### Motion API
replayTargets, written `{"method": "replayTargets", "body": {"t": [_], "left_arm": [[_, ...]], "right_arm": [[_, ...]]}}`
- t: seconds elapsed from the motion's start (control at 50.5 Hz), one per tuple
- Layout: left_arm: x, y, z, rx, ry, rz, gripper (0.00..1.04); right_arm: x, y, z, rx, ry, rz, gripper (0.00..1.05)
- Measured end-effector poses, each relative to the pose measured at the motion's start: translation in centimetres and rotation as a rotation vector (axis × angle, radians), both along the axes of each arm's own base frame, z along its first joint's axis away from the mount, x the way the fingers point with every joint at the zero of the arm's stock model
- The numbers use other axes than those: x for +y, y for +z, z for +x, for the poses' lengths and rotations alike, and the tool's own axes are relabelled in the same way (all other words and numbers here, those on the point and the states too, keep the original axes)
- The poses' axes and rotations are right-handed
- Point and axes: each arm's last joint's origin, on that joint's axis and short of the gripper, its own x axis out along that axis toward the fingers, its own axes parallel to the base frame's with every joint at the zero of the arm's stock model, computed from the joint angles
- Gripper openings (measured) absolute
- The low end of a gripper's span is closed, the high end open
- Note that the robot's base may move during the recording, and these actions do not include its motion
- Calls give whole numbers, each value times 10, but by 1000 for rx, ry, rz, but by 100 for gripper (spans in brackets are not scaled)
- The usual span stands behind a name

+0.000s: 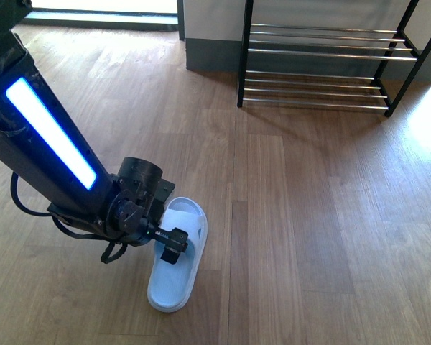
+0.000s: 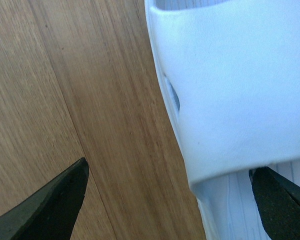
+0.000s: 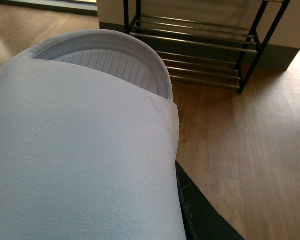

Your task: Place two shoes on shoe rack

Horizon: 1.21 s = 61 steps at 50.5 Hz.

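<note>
The shoes here are white slide sandals. One sandal [image 1: 178, 253] lies on the wood floor near the front. My left gripper [image 1: 174, 246] hangs low over its strap, open. In the left wrist view the left gripper [image 2: 172, 200] straddles the sandal's [image 2: 235, 85] side edge, one finger over bare floor and the other over the footbed. The second sandal [image 3: 85, 150] fills the right wrist view, with my right gripper [image 3: 172, 215] shut on it; only one dark finger [image 3: 202, 220] shows. The black shoe rack [image 1: 323, 65] with chrome bars stands at the far wall, also in the right wrist view [image 3: 200, 45], its tiers bare.
A grey skirting wall [image 1: 208, 54] runs behind the rack. A bright doorway sill [image 1: 100, 14] is at the far left. Open wood floor [image 1: 309, 187] lies between the sandal and the rack. My right arm is out of the front view.
</note>
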Motion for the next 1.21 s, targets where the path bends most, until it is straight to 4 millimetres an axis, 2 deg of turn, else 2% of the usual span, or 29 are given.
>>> {"method": "replayTargets", "body": {"t": [0.336,0.396,0.435,0.514,0.673,0.851,0.89,0.989,1.049,1.148,1.168,1.207], "left_arm": [[7,-12,10,-156,15,57,95],[10,-14,10,-163,26,70,90],[12,-17,10,-189,39,80,82],[15,-20,10,-206,49,80,74],[30,-29,7,-210,82,77,42],[36,-26,0,-168,146,83,9],[37,-22,-2,-150,173,79,3],[37,9,-9,-90,254,20,2],[34,42,-10,-79,306,-48,2],[28,77,-10,-96,336,-99,2],[26,96,-11,-114,356,-127,2],[23,109,-11,-134,364,-138,2]], "right_arm": [[0,0,0,0,0,0,2],[0,0,0,0,0,0,2],[0,0,0,0,0,0,2],[0,0,0,0,0,0,2],[0,0,0,0,0,0,2],[0,0,0,0,0,0,2],[0,0,0,0,0,0,2],[0,0,0,0,0,0,2],[0,0,0,0,0,0,2],[0,0,0,0,0,0,2],[0,0,0,0,0,0,2],[0,0,0,0,0,0,2]]}}
